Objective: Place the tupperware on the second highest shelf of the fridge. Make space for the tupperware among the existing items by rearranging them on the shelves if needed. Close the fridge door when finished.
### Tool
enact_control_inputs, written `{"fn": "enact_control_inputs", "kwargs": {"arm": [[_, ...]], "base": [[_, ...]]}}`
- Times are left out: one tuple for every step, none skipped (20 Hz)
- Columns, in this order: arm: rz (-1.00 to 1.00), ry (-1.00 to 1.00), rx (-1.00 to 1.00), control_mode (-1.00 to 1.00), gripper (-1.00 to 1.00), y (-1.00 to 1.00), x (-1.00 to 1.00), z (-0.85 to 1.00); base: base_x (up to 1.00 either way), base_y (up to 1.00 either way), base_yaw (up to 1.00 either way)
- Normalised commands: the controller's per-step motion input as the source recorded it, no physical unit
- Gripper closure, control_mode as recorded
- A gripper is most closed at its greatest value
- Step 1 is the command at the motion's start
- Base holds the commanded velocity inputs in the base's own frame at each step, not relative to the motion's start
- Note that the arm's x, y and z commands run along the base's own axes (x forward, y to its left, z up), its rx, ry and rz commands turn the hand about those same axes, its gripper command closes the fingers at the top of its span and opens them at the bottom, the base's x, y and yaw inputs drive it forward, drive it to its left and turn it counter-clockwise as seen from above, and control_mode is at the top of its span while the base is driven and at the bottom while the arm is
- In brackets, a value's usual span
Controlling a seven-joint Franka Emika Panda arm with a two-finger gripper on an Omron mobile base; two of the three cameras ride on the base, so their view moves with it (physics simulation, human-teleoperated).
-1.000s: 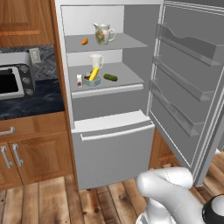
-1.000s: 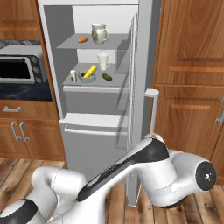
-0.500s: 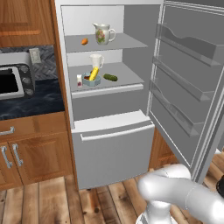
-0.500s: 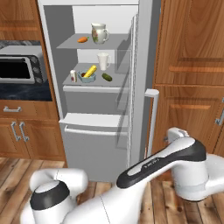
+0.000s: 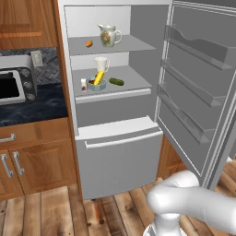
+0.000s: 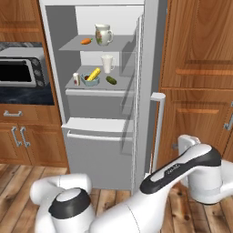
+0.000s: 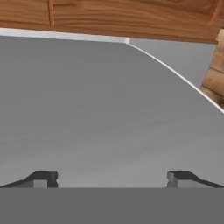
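On the second highest shelf | we see a blue tupperware bowl, yellow corn leaning up-right | gripper fingers spread, empty.

You see a plain silver-grey fridge door ahead of the dark fingertips, with brown grained wood cabinets above and right of them.

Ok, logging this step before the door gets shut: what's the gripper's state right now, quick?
Gripper: open, fingers wide apart with nothing between them, facing a flat grey surface.
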Motion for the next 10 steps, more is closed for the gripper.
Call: {"fn": "enact_control_inputs", "kwargs": {"arm": [[0.0,0.01,0.13,-1.0,-1.0,0.0,0.27,-0.44],[0.0,0.01,0.14,-1.0,-1.0,0.0,0.31,-0.44],[0.0,0.02,0.17,-1.0,-1.0,0.0,0.38,-0.41],[0.0,0.01,0.17,-1.0,-1.0,0.0,0.36,-0.36],[0.0,0.03,0.18,-1.0,-1.0,0.0,0.41,-0.33],[0.0,0.02,0.17,-1.0,-1.0,0.0,0.41,-0.3],[0.0,0.04,0.17,-1.0,-1.0,0.0,0.43,-0.29],[0.0,0.05,0.17,-1.0,-1.0,0.0,0.44,-0.24],[0.0,0.06,0.17,-1.0,-1.0,0.0,0.46,-0.2],[0.0,0.06,0.17,-1.0,-1.0,0.0,0.49,-0.17]], "base": [[0.0,0.0,0.0],[0.0,0.0,0.0],[0.0,0.0,0.0],[0.0,0.0,0.0],[0.0,0.0,0.0],[0.0,0.0,0.0],[0.0,0.0,0.0],[0.0,0.0,0.0],[0.0,0.0,0.0],[0.0,0.0,0.0]]}}
